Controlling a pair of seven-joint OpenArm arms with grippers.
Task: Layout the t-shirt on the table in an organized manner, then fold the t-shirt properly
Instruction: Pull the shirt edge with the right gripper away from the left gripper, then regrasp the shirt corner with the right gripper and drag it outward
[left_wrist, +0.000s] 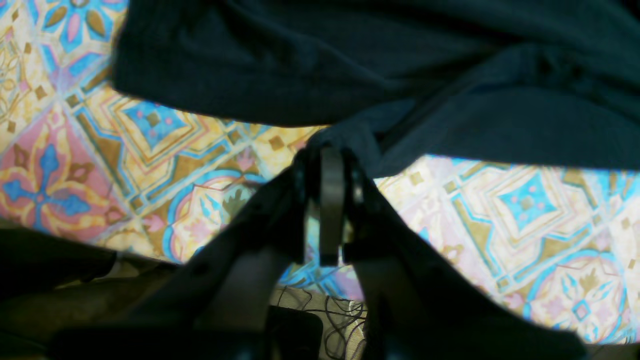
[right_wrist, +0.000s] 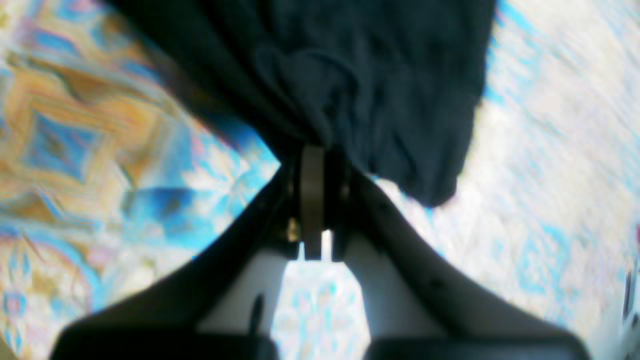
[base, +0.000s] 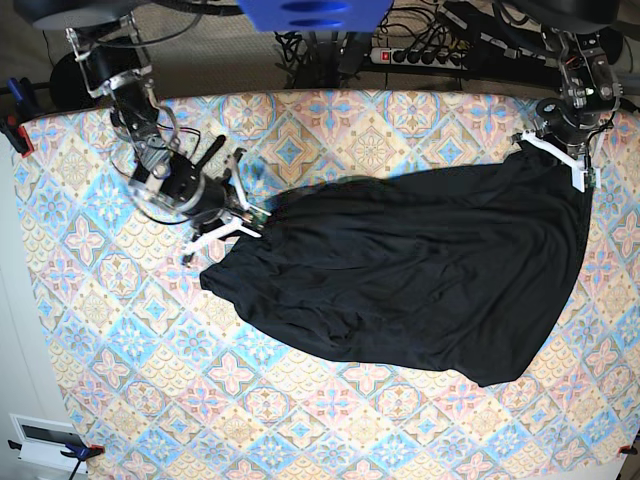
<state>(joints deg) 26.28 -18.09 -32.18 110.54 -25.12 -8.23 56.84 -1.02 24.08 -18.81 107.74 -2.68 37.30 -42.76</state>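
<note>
- Left wrist view: my left tool (left_wrist: 331, 165) is pinched tight on a bunched bit of the t-shirt (left_wrist: 350, 75). The black cloth spreads away ahead of the tips and off to both sides, and the patterned counter (left_wrist: 525, 210) shows bare beneath and beside the tool.
- Right wrist view: my right tool (right_wrist: 314, 160) is also clamped down, with a gathered wad of the t-shirt (right_wrist: 350, 75) caught at its tips. The cloth hangs ahead of it in folds, and the counter (right_wrist: 100, 165) lies blurred below.
- Base view: the t-shirt (base: 420, 270) stretches between my two tools. The right tool (base: 250, 215) holds one end, and the left tool (base: 578, 165) holds the far corner, lifted a little off the counter (base: 150, 380). The near edge sags toward the counter's front in wrinkles.
- Step in hand, as I judge it: laying the shirt out; no fold has begun.
- Next move, I think: draw both tools apart and level to take up the slack, then lower the cloth flat. Pulling unevenly could let it slip from a grip or bunch again.
</note>
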